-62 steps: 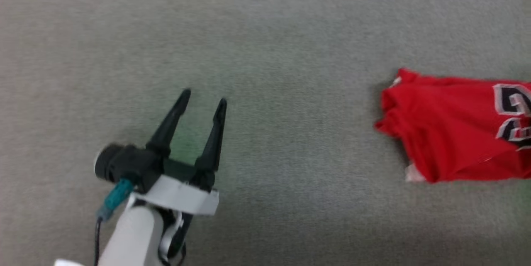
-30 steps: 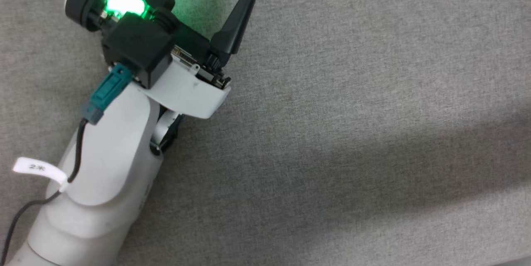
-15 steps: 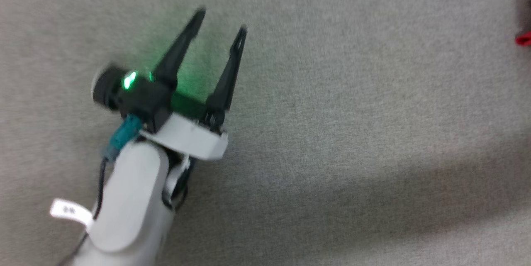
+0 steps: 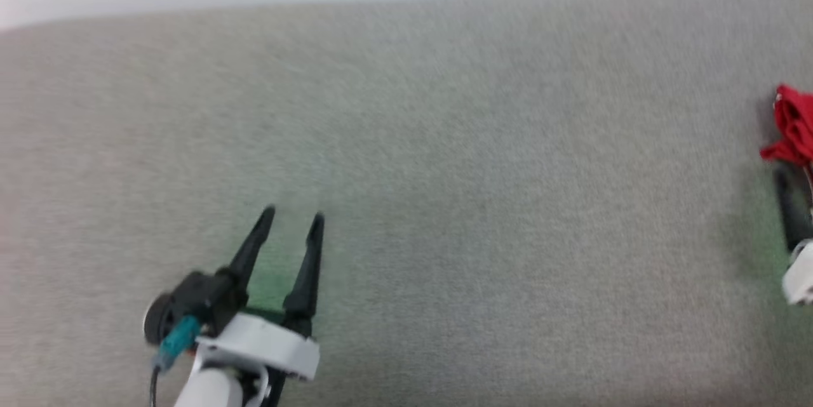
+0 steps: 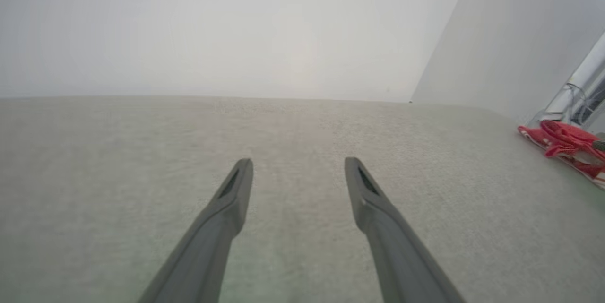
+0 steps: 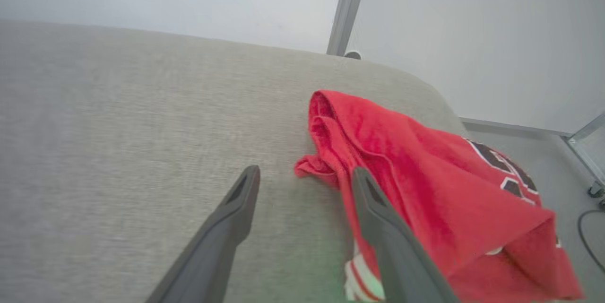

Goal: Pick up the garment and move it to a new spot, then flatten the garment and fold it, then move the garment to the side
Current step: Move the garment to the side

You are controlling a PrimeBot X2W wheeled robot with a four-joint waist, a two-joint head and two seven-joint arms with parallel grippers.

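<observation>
Red garment [image 6: 425, 189], bunched in loose folds at the right end of the grey surface [image 4: 476, 172], lettering partly showing. Such a heap suits either a garment waiting to be picked up or one roughly folded and set aside; the pictures do not settle which. Right gripper [image 6: 306, 172]: fingers well apart, nothing held, poised at the garment's edge, one finger crossing the cloth in the wrist view; contact cannot be told. Left gripper [image 4: 293, 214]: likewise spread and empty, over bare surface, well apart from the garment.
</observation>
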